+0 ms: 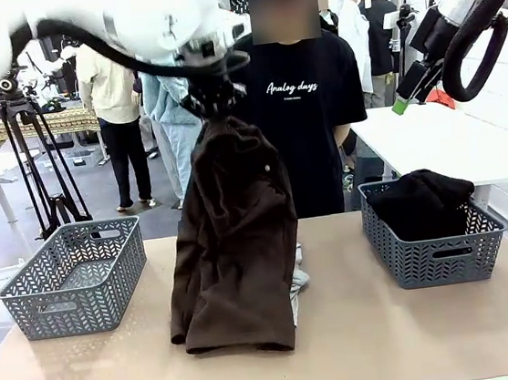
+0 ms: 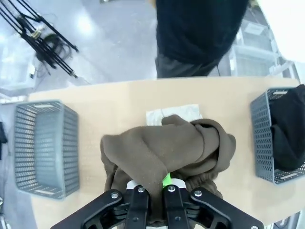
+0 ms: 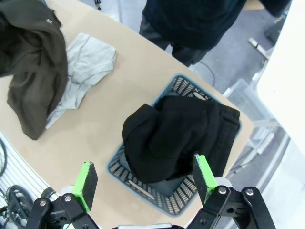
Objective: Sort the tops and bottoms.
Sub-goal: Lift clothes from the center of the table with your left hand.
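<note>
Now L gripper (image 1: 211,98) pinches dark brown cloth garment (image 1: 237,238) mid-frame, hiding most of light grey knit T-shirt (image 1: 298,281). R gripper (image 3: 145,174) gapes empty above black cloth garment (image 3: 176,133) in grey mesh basket (image 3: 183,83).

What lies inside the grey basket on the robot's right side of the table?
A black garment lies in the basket, heaped above its rim. It covers most of the basket's floor, so whether anything lies beneath it cannot be seen.
</note>
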Controlling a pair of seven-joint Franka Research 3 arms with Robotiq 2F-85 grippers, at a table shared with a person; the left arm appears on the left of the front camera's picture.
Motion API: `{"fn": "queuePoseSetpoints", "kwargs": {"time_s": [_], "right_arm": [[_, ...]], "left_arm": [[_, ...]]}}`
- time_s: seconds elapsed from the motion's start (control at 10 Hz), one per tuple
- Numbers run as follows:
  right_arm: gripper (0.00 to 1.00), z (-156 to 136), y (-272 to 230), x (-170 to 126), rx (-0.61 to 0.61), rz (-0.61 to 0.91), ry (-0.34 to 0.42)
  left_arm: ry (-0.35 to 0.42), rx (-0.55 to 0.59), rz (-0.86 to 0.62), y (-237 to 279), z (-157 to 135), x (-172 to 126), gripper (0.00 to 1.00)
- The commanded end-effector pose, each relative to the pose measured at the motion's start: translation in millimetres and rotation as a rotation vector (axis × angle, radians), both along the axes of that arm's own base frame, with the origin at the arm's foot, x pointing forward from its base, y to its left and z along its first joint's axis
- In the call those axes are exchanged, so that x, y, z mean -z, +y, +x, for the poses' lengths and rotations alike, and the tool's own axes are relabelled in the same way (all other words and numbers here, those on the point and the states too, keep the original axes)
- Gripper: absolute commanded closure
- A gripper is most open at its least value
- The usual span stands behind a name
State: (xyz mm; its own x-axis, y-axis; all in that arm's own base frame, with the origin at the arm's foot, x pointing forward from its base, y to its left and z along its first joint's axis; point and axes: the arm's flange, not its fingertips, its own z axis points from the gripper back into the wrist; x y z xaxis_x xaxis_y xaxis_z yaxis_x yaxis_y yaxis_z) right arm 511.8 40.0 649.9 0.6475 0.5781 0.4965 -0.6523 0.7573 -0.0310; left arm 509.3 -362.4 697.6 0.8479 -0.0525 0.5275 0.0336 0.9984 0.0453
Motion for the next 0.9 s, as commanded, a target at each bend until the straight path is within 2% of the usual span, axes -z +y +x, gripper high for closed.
{"fn": "queuePoseSetpoints", "kwargs": {"time_s": [0.0, 0.1, 0.2, 0.5, 0.7, 0.8], "right_arm": [[0.0, 2, 0, 0, -0.004, -0.01, 0.0], [0.0, 2, 0, 0, -0.004, -0.01, 0.0], [0.0, 2, 0, 0, -0.004, -0.01, 0.0], [0.0, 2, 0, 0, -0.004, -0.01, 0.0], [0.0, 2, 0, 0, -0.004, -0.01, 0.0], [0.0, 2, 0, 0, -0.004, -0.01, 0.0]], "left_arm": [[-0.094, 0.003, 0.097, -18, 9, -77, 1.0], [-0.139, 0.017, 0.106, -23, 14, -102, 1.0], [-0.149, 0.045, 0.095, -30, 17, -117, 1.0], [-0.187, 0.112, 0.119, -51, 9, -151, 1.0], [-0.165, 0.118, 0.129, -55, 1, -149, 1.0], [-0.17, 0.114, 0.095, -31, -13, -105, 1.0]]}}
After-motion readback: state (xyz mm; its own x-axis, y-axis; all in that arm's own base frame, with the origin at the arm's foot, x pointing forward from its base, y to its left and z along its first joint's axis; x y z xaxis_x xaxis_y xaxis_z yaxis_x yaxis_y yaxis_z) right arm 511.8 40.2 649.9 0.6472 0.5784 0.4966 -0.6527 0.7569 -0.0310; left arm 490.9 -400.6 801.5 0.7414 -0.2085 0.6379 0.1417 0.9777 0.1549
